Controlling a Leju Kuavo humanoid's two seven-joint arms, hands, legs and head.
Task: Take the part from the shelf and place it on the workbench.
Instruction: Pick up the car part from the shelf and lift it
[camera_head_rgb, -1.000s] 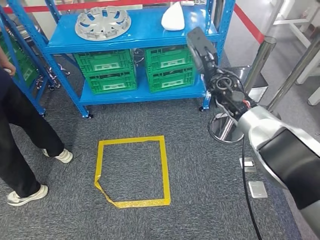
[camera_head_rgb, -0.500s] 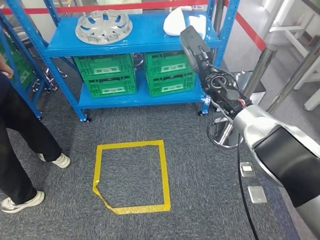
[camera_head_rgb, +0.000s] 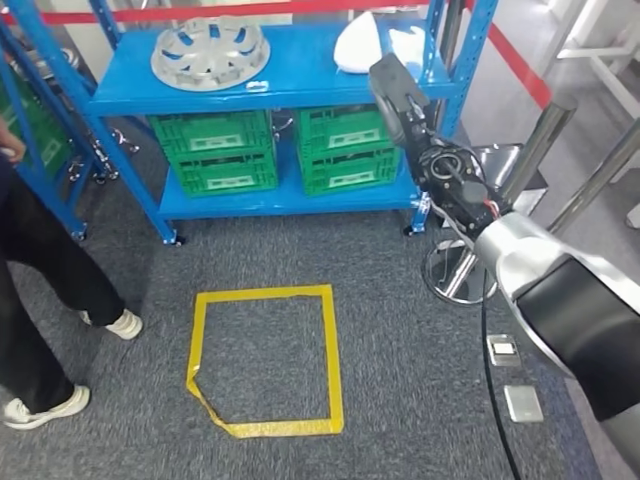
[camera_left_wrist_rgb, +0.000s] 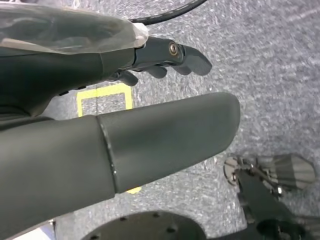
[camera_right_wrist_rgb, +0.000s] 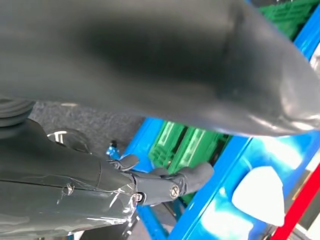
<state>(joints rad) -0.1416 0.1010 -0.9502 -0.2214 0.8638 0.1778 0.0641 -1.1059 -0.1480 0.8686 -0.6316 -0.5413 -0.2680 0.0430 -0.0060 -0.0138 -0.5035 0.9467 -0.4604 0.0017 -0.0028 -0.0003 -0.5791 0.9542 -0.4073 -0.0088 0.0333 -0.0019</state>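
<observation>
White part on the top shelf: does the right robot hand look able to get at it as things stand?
Probably yes. The right robot hand is raised at shelf height just short of the white part, holding nothing, and nothing lies between them. The blue shelf post stands off to the side.

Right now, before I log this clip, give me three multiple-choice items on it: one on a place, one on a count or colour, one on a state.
1. Where does the silver wheel cover lie?
A. on the carpet
B. on the top level of the blue shelf
C. inside a crate

2. What colour is the tape square on the carpet?
A. yellow
B. red
C. white

3. What is the right hand doing?
A. gripping the white part
B. raised near the shelf's right end, holding nothing
C. resting on the carpet

Answers:
1 B, it sits on the top board, above the green crates.
2 A, the outline is yellow.
3 B, the right wrist view shows the fingers extended and bare, apart from the white part.
</observation>
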